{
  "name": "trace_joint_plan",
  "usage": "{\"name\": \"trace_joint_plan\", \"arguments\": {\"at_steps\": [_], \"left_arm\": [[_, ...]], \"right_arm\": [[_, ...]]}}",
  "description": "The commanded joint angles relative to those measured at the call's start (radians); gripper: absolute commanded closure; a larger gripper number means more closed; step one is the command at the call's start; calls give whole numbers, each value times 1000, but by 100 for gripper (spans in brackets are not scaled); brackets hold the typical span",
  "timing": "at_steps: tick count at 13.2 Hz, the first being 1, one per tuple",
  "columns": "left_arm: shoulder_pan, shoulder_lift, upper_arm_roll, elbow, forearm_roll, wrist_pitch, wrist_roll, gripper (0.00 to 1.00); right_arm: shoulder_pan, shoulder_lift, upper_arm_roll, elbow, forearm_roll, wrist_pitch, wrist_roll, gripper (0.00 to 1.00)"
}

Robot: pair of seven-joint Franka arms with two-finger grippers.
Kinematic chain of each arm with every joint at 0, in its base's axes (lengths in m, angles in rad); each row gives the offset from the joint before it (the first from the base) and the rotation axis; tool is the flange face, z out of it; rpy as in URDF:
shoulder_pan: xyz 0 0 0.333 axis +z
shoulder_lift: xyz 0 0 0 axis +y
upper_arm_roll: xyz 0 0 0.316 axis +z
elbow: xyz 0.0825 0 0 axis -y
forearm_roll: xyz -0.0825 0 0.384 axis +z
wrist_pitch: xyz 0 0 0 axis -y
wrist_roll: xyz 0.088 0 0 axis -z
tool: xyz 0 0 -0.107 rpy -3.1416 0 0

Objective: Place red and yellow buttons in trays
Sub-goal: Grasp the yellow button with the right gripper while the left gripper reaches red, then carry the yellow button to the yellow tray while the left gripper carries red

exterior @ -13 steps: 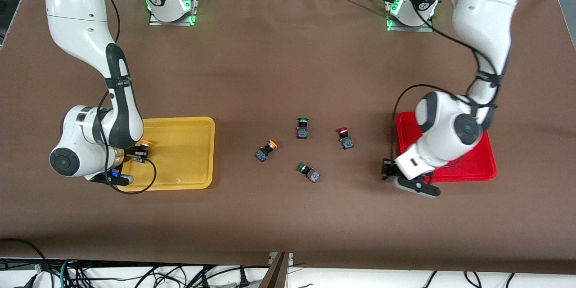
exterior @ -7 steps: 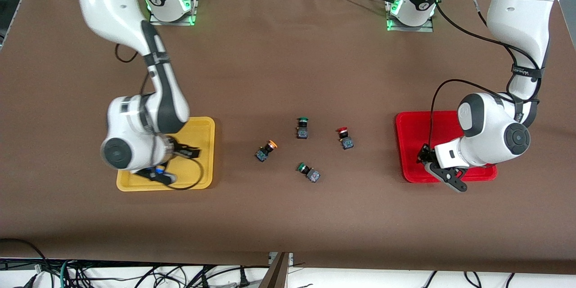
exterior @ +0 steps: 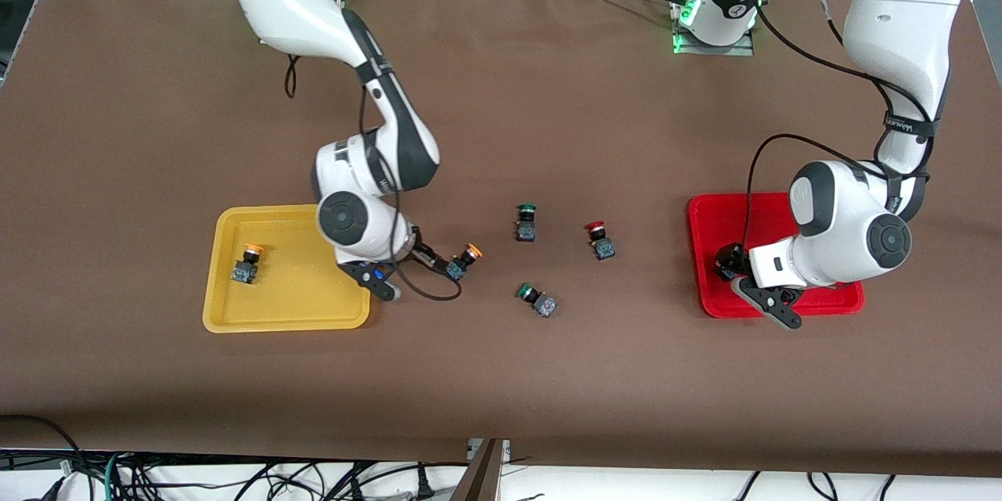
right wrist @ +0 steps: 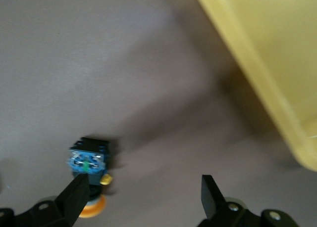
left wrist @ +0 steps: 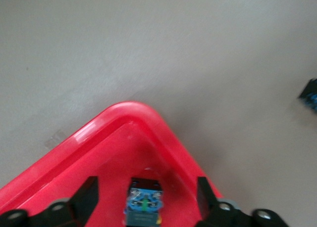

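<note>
My right gripper (exterior: 438, 260): jaws apart beside the orange-capped button (exterior: 463, 260), ready to straddle it.
My left gripper (exterior: 732, 262): jaws apart over the red tray (exterior: 708, 211), button (left wrist: 144, 203) released inside.

brown table (exterior: 501, 94) | yellow tray (exterior: 235, 321) | red tray (exterior: 708, 211) | four loose buttons (exterior: 526, 222)

red tray (exterior: 771, 211) half hidden, button (left wrist: 144, 204) cap unseen

The right gripper (exterior: 433, 259) has left the shallow yellow plastic tray (exterior: 344, 315), leaving a small yellow-capped push-button switch (exterior: 247, 263) lying in it, and now hangs spread beside the loose yellow-capped switch (exterior: 463, 261). The left gripper (exterior: 729, 265) has moved over the shallow red plastic tray (exterior: 708, 217), where a blue-based switch (left wrist: 144, 203) lies between its parted fingers.
</note>
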State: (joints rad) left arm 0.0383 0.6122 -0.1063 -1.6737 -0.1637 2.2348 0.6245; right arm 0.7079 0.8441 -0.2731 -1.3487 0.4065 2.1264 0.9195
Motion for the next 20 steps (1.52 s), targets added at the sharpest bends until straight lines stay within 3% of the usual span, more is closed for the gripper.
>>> {"name": "trace_joint_plan", "arguments": {"at_steps": [1, 5, 8, 9, 10, 12, 13, 14, 15, 17, 20], "left_arm": [[-84, -66, 0, -14, 3, -60, -269, 0], [-271, -28, 0, -6, 4, -9, -840, 0], [-343, 49, 7, -18, 6, 99, -999, 0], [-354, 69, 5, -29, 6, 153, -1038, 0], [-382, 84, 8, -41, 6, 201, -1074, 0], [-393, 89, 22, -67, 24, 224, -1076, 0], [-393, 89, 22, -81, 35, 224, -1080, 7], [-396, 87, 20, -86, 35, 224, -1092, 53], [-400, 83, 22, -86, 36, 212, -1121, 81], [-400, 77, 20, -86, 36, 186, -1151, 99], [-397, 48, 22, -74, 70, 100, -1146, 100]], "right_arm": [[28, 41, -11, 0, 25, 116, 47, 0], [58, 66, -11, 0, 25, 176, 82, 0], [71, 69, -11, 0, 25, 176, 96, 2], [79, 75, -11, 0, 25, 176, 96, 20], [87, 81, -11, 0, 23, 181, 94, 48], [87, 90, -11, 0, 23, 202, 93, 83], [87, 90, -11, -1, 20, 205, 87, 96], [87, 87, -12, 0, 15, 199, 70, 100], [79, 70, -20, 0, 12, 181, 61, 100], [14, 9, -53, 9, 14, -2, -76, 100], [-86, -36, -121, 37, 12, -234, -406, 100]]}}
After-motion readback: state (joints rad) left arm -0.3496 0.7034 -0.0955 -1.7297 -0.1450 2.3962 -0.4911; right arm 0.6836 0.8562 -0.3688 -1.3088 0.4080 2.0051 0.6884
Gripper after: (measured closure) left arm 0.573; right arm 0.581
